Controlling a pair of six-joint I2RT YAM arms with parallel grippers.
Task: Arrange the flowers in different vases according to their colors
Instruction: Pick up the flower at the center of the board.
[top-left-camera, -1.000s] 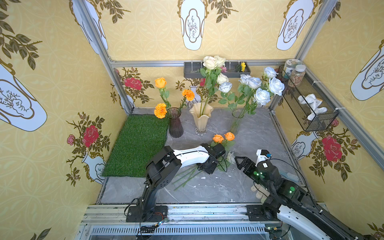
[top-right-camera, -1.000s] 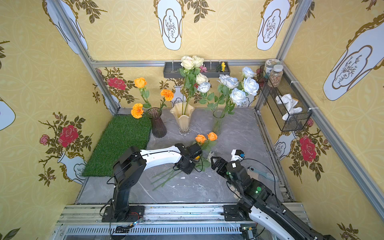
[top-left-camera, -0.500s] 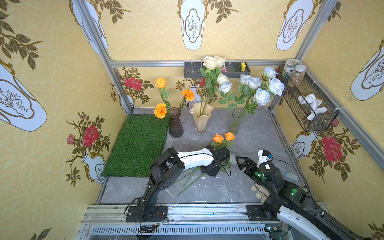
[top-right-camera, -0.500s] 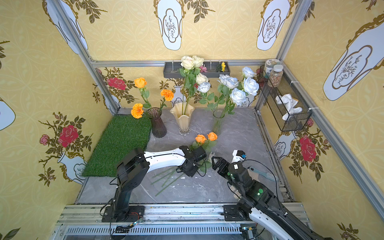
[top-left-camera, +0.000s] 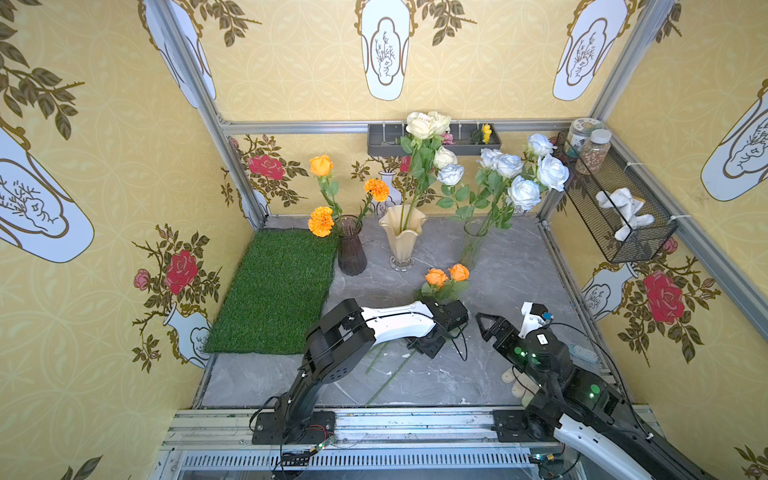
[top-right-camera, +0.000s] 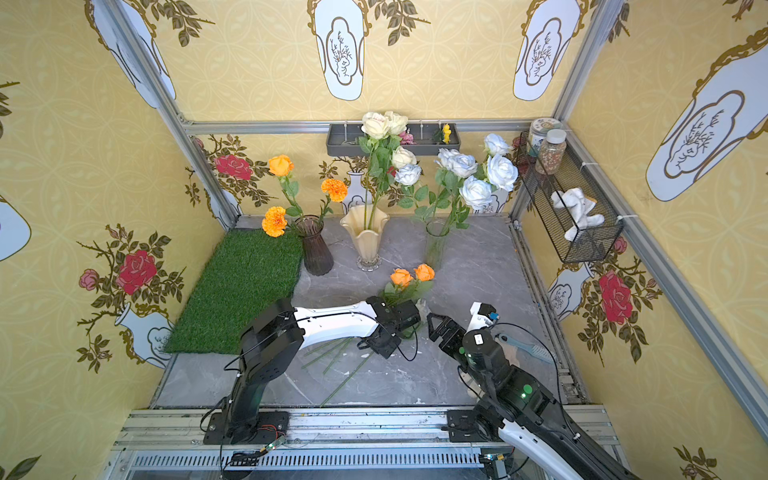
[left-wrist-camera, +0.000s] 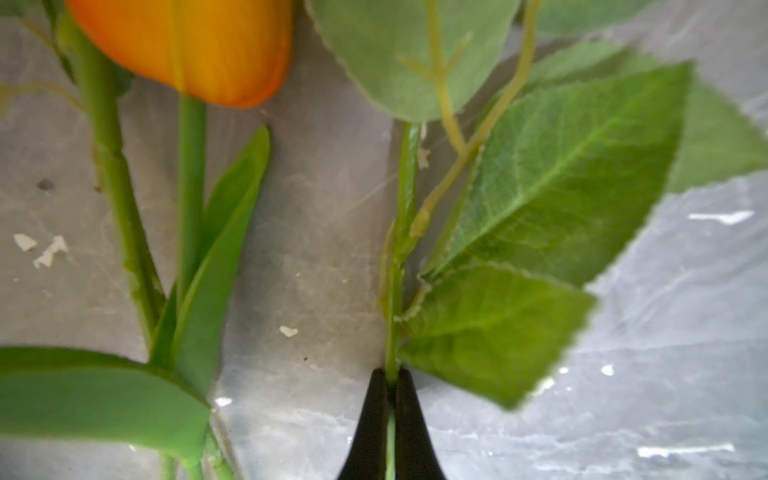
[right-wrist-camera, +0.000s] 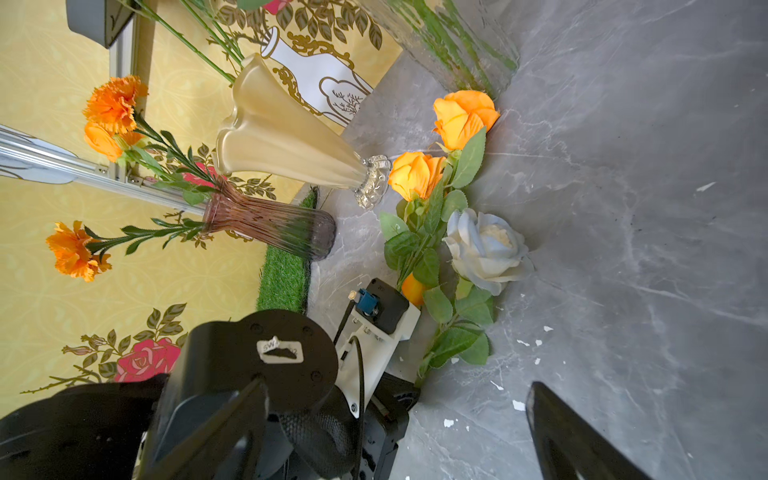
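The left pincer (left-wrist-camera: 390, 376) is clamped tight on a leafy green stem (left-wrist-camera: 399, 257) lying mid-bench (left-wrist-camera: 316, 249); the right pincer (top-left-camera: 485, 326) gapes wide, holding nothing.

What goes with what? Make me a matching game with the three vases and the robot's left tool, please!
Things:
1. purple vase
2. cream vase
3. clear vase
4. left tool

Matches:
A. shut on a green stem
B. holds pale-blue roses
C. holds orange flowers
D. holds cream-white roses

Pairs: 1-C, 2-D, 3-B, 4-A.
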